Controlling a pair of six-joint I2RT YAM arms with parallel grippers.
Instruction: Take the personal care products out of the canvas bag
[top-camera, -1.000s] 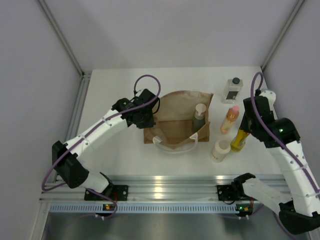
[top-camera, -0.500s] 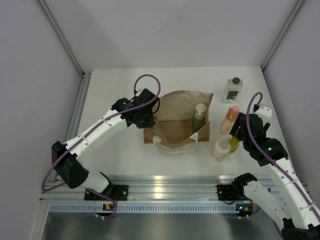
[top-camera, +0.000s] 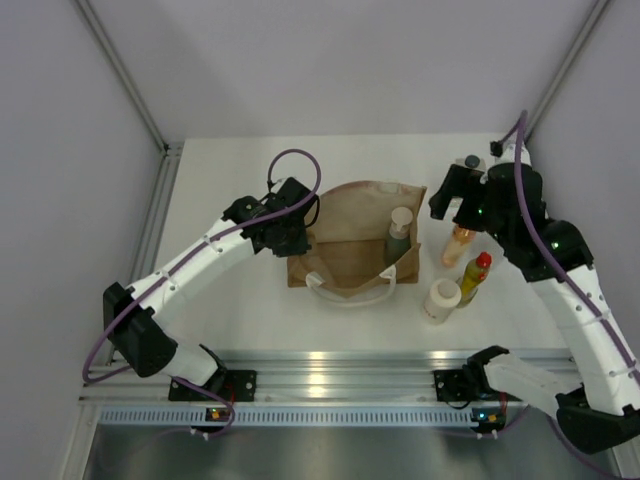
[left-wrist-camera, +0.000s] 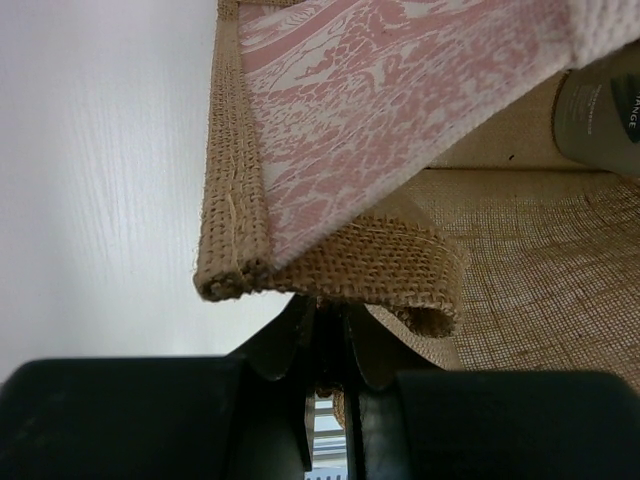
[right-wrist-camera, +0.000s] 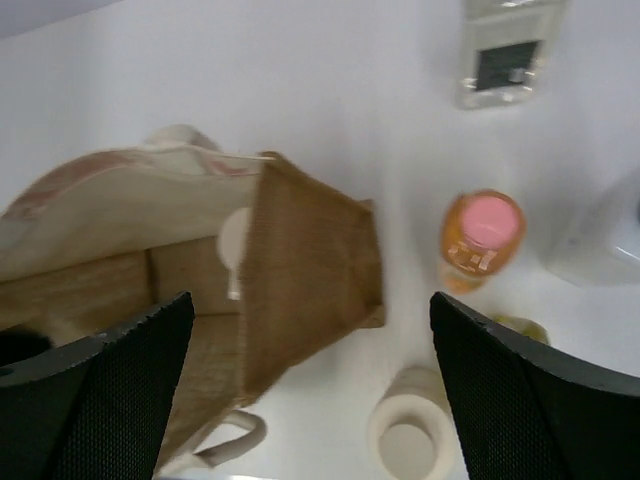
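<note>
The tan canvas bag (top-camera: 350, 245) lies open mid-table with its white handles toward me. My left gripper (top-camera: 296, 236) is shut on the bag's left rim (left-wrist-camera: 330, 262). A grey pump bottle (top-camera: 400, 236) stands inside the bag at its right side, and its pale top (right-wrist-camera: 235, 240) shows from above. My right gripper (top-camera: 452, 200) hangs open and empty above the table, just right of the bag. Below it stand the orange bottle with a pink cap (right-wrist-camera: 482, 235), the yellow bottle with a red cap (top-camera: 474, 278) and the cream cylinder (right-wrist-camera: 410, 440). The clear square bottle (right-wrist-camera: 505, 60) stands farther back.
The booth walls close in the table on the left, right and back. A metal rail (top-camera: 330, 385) runs along the near edge by the arm bases. The bottles cluster between the bag and the right wall.
My right gripper has opened and let go of the yellow bottle, then lifted and swung back and left toward the bag. The yellow bottle now stands by the cream cylinder. The left arm has not moved.
</note>
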